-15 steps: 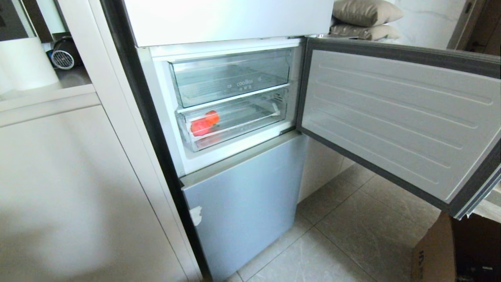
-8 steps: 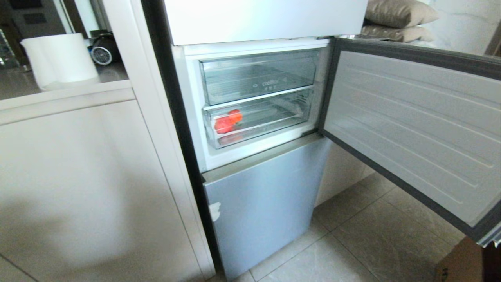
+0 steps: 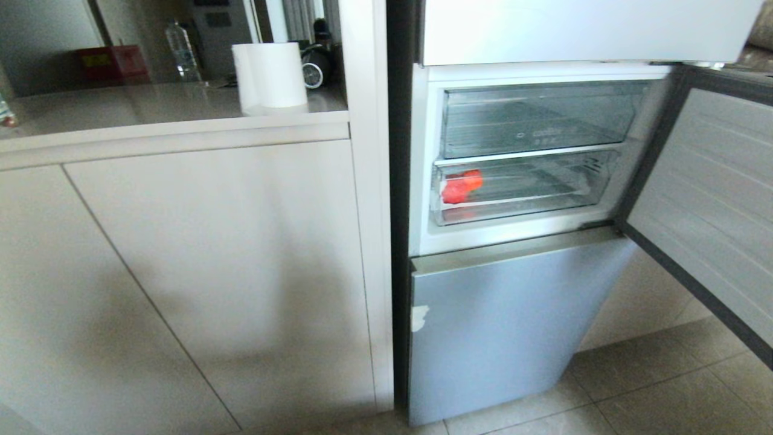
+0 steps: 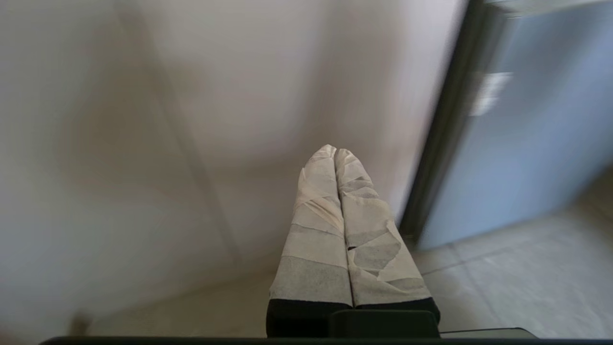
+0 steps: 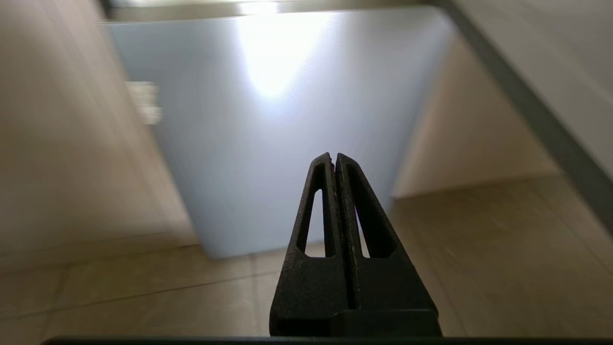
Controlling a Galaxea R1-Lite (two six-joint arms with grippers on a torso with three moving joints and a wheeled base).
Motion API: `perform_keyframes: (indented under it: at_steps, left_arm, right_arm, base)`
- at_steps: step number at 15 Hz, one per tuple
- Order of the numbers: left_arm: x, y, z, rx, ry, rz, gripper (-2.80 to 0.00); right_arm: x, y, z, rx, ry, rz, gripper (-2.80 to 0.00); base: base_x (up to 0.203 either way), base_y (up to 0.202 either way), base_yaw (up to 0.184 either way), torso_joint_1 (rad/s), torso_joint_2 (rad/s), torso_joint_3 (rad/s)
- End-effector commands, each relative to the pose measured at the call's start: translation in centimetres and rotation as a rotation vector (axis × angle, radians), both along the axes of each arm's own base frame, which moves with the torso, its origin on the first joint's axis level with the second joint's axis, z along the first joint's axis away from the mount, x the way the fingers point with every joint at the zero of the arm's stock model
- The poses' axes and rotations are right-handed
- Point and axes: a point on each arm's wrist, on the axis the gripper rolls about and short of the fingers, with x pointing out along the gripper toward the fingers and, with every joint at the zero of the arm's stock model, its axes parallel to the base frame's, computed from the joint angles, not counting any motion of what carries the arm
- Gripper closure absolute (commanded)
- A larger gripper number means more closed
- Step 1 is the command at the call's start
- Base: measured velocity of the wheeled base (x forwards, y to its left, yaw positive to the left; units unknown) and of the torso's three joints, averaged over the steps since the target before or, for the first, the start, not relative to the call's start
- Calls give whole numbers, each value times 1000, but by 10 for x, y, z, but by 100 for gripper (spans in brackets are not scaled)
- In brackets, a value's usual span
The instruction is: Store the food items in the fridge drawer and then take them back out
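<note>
Swinging left, the camera view shifts; food items stay in the fridge drawer, both jaws together.

The food items were bright red and red-orange inside the clear, ribbed fridge drawer. The lower fridge door was pale blue-grey with a small white patch, and the cabinet front was plain beige. The left gripper was wrapped in off-white tape; the right gripper was matt black.
</note>
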Motion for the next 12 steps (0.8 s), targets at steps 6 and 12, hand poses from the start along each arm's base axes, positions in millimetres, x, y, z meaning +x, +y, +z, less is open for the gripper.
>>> perform_keyframes:
  at_steps: [6, 12]
  left_arm:
    - [0, 0, 0, 0, 3, 1, 0]
    - [0, 0, 0, -4, 2, 1, 0]
  right_arm:
    - [0, 0, 0, -6, 1, 3, 0]
    - [8, 2, 47, -52, 35, 78, 0]
  base:
    - [2, -7, 146, 3, 4, 2]
    - [0, 0, 0, 0, 0, 0]
